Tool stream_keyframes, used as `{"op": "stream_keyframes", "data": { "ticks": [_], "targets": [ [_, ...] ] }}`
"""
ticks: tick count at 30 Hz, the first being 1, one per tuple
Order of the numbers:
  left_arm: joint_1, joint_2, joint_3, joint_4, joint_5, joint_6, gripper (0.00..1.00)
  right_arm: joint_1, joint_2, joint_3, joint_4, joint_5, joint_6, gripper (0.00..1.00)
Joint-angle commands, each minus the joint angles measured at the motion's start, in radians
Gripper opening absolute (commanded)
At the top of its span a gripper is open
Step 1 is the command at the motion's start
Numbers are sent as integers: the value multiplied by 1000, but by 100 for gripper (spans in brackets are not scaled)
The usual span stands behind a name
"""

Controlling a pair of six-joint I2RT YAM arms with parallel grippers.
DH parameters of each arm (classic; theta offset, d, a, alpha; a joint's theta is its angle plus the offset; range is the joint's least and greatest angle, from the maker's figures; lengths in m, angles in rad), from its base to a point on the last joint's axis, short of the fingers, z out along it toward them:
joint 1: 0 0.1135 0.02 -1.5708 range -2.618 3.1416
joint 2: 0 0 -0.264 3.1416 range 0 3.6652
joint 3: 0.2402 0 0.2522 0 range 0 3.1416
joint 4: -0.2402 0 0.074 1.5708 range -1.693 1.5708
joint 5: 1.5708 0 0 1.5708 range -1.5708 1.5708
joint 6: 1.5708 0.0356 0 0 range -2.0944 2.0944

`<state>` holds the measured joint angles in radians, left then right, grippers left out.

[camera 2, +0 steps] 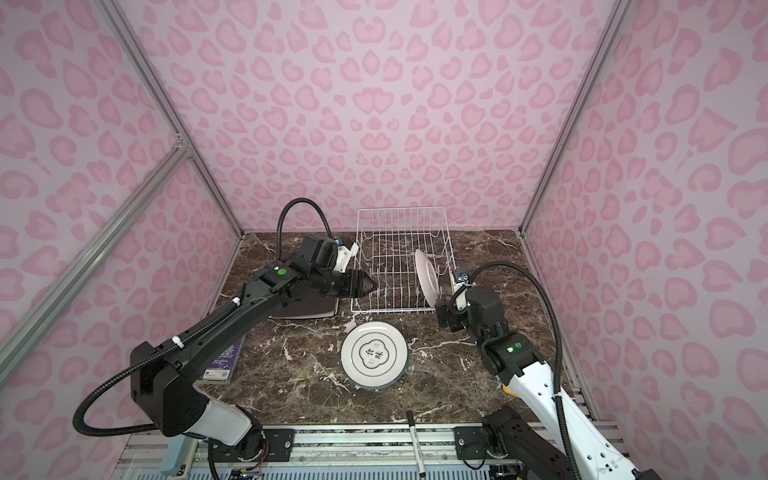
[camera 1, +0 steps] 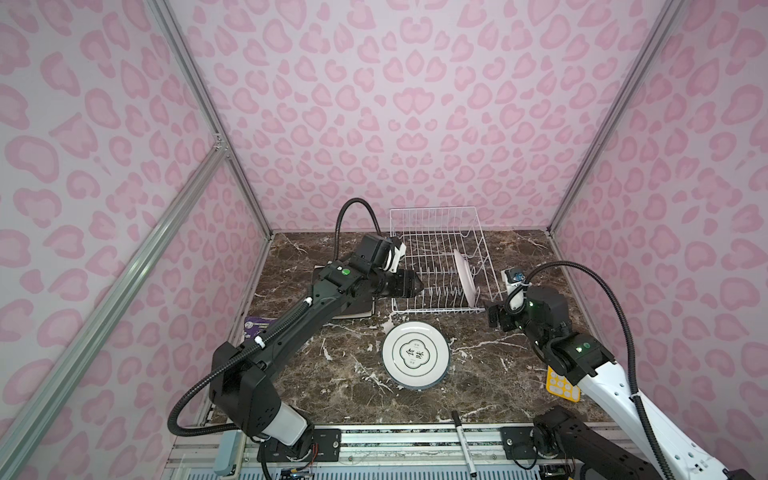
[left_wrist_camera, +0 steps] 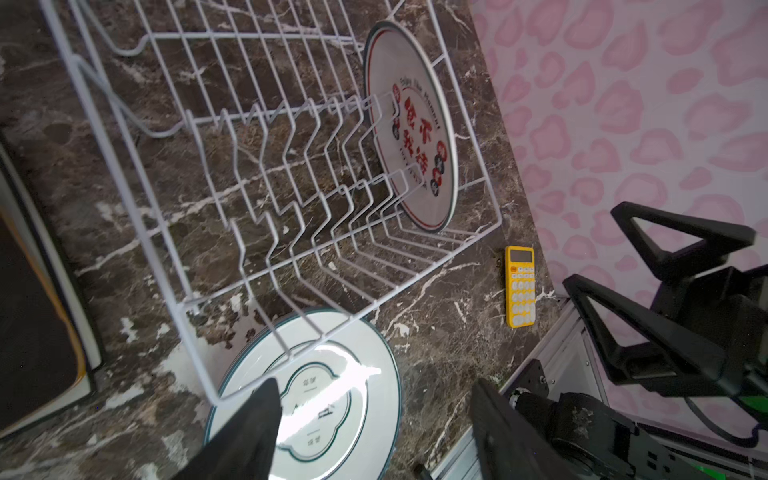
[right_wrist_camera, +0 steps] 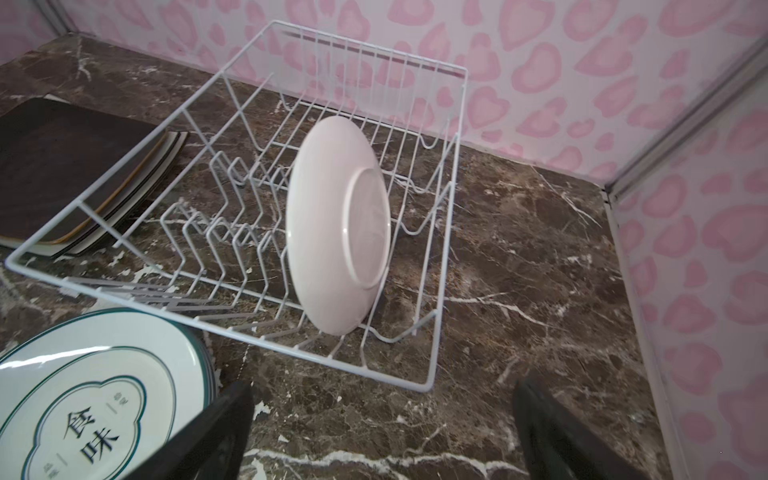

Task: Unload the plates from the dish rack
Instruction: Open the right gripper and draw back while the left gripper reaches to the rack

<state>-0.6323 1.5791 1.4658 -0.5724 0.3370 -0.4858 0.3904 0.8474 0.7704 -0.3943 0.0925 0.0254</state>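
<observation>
The white wire dish rack [camera 1: 436, 309] [camera 2: 397, 311] [left_wrist_camera: 137, 149] [right_wrist_camera: 444, 266] stands at the back of the marble table. One round white plate [camera 1: 465, 276] [camera 2: 427, 276] [left_wrist_camera: 411, 129] [right_wrist_camera: 336, 224] stands upright near its right end. A stack of round plates [camera 1: 417, 356] [camera 2: 374, 356] [left_wrist_camera: 316, 399] [right_wrist_camera: 95, 395] lies flat in front of the rack. Square plates [camera 1: 353, 311] [right_wrist_camera: 70, 166] are stacked left of the rack, partly under the left arm. My left gripper [camera 1: 417, 286] [camera 2: 372, 284] [left_wrist_camera: 374, 386] hovers open and empty at the rack's front left. My right gripper [camera 1: 494, 318] [camera 2: 442, 316] [right_wrist_camera: 384, 386] is open and empty off the front right corner.
A yellow calculator [camera 1: 563, 386] [left_wrist_camera: 519, 286] lies by the right wall under the right arm. A white marker with a black cap [camera 1: 463, 440] [camera 2: 415, 440] rests on the front rail. A purple box [camera 1: 257, 326] [camera 2: 222, 361] sits at the left edge. Pink patterned walls close three sides.
</observation>
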Motion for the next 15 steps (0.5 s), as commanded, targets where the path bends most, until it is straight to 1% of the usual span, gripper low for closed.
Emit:
{"op": "stream_keyframes", "data": {
  "ticks": [1, 3, 9, 15],
  "targets": [
    [-21, 85, 89, 89, 18, -9, 73, -27, -3, -5, -1, -74, 60, 98],
    [-38, 162, 168, 98, 43, -13, 73, -38, -2, -9, 11, -86, 66, 98],
    [-76, 375, 384, 41, 58, -22, 72, -65, -12, 3, 3, -90, 91, 98],
    [-104, 501, 458, 106, 81, -77, 72, -99, -67, -31, 36, -98, 119, 98]
  ]
}}
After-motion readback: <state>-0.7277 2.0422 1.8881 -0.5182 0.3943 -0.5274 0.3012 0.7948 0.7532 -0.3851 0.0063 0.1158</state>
